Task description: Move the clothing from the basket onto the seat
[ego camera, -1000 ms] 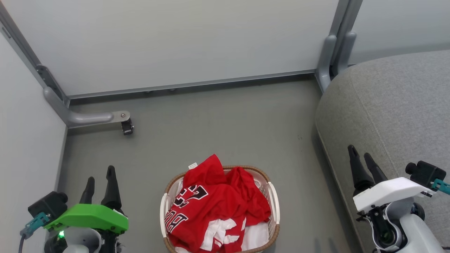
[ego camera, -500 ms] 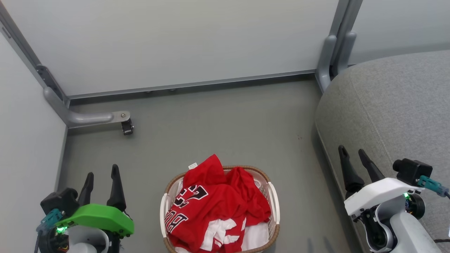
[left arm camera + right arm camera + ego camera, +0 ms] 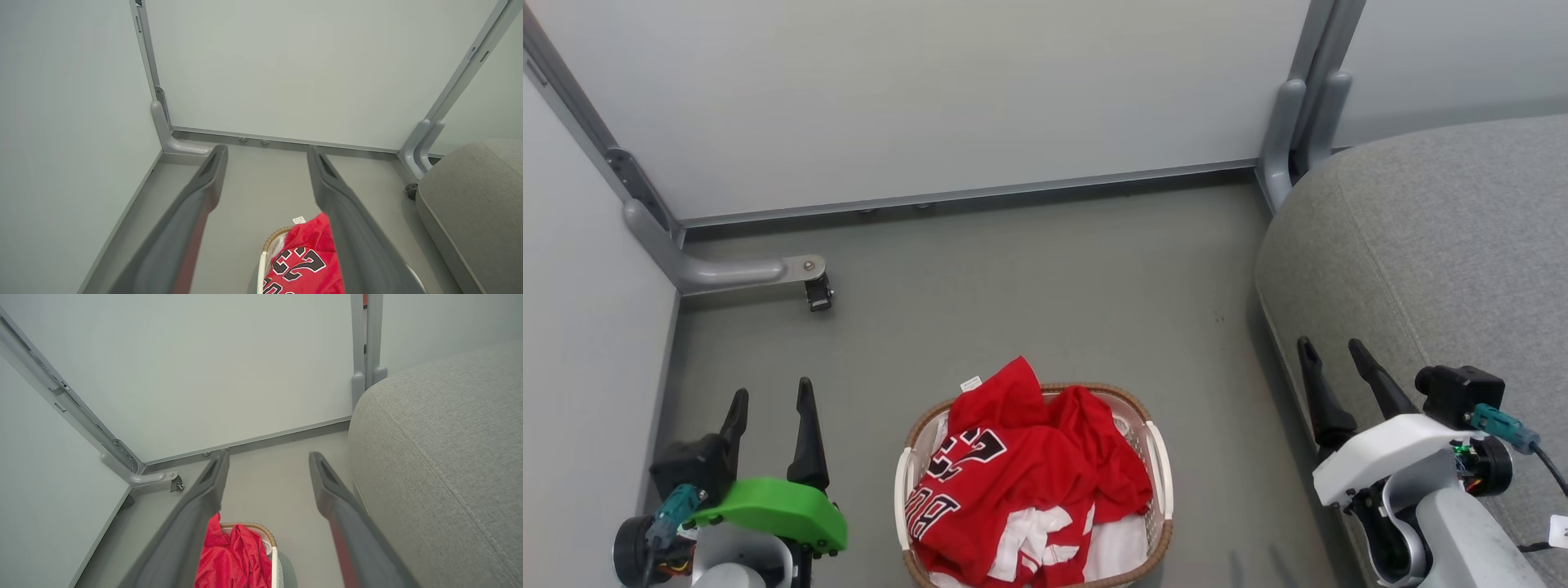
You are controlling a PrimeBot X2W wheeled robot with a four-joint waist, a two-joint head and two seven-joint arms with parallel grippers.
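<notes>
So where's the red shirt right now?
In the head view the red shirt is heaped in the white basket on the floor, bottom middle, with the grey seat off to its right.

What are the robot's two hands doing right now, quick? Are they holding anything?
Left gripper: open, holding nothing.
Right gripper: open, holding nothing.

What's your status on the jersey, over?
Left gripper and right gripper open, empty, either side of basket. Jersey heaped in basket, untouched. Nothing blocking the way to the seat.
</notes>
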